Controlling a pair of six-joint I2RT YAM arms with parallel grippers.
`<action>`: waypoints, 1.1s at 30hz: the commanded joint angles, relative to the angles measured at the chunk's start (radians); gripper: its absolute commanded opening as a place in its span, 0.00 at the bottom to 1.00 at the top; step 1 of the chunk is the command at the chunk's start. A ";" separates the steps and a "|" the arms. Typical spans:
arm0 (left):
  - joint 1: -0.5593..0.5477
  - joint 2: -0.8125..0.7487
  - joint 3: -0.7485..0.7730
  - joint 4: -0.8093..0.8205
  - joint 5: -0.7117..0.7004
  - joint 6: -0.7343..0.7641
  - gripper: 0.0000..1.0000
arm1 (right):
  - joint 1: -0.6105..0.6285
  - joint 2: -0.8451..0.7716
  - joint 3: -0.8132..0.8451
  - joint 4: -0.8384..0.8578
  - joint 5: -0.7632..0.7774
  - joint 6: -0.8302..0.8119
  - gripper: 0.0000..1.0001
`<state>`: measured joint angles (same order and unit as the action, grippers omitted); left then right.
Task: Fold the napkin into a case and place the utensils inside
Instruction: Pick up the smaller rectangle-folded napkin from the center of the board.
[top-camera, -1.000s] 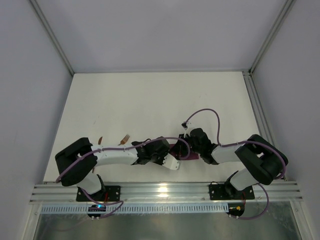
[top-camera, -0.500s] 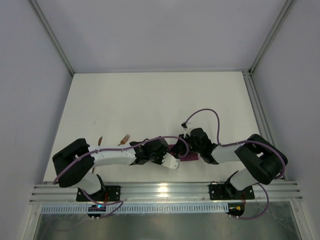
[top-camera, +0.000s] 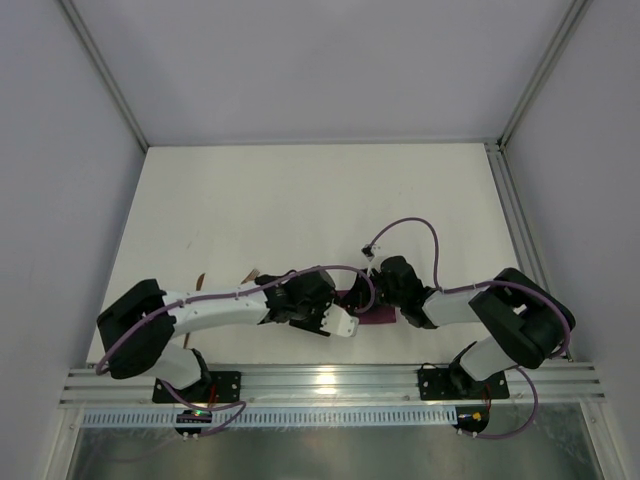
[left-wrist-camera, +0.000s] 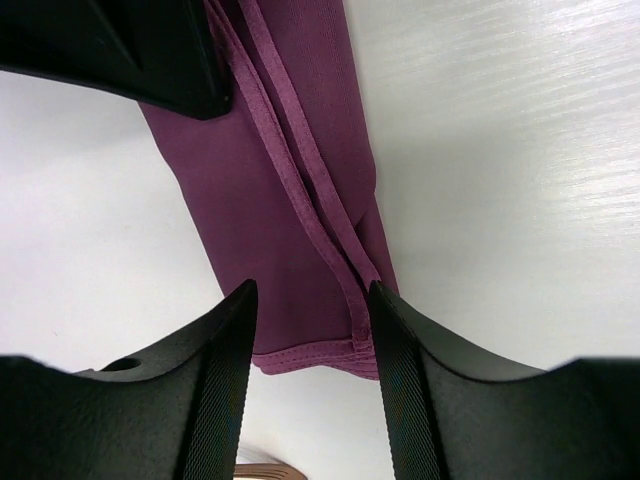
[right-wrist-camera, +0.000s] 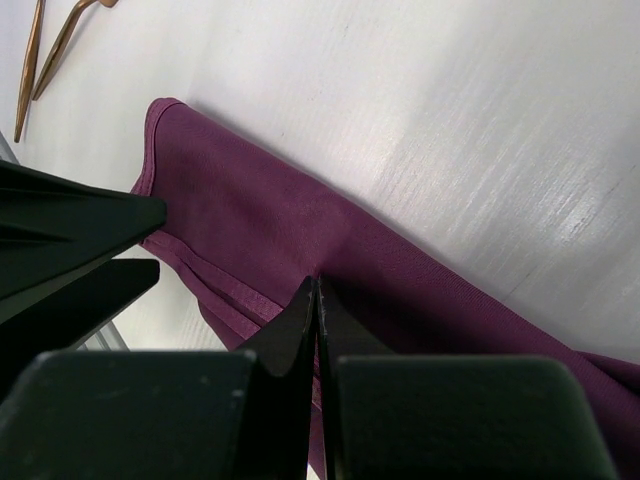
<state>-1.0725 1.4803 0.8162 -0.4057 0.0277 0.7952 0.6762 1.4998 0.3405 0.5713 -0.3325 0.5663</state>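
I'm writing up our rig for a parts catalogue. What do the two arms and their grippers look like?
Both the left arm and the right arm have white tubular links between bulky black joint housings. A purple cable runs along each, looping free near the wrist. The fingers are matte black wedges; the left pair's inner faces are finely ribbed.

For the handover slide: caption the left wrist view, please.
Left gripper open above the folded plum napkin on the white table, hemmed edges running between its fingers.
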 joint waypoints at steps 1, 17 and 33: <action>0.003 -0.032 0.046 -0.064 0.058 -0.001 0.52 | -0.003 0.036 -0.006 -0.064 0.006 -0.032 0.03; -0.026 0.044 0.028 0.082 0.017 -0.045 0.48 | -0.003 0.054 -0.017 -0.034 -0.007 -0.025 0.03; -0.033 0.058 0.026 -0.050 0.063 0.035 0.42 | -0.015 0.042 -0.031 -0.033 -0.011 -0.028 0.03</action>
<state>-1.1000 1.5455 0.8333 -0.3981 0.0479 0.7929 0.6655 1.5211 0.3393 0.6014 -0.3622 0.5667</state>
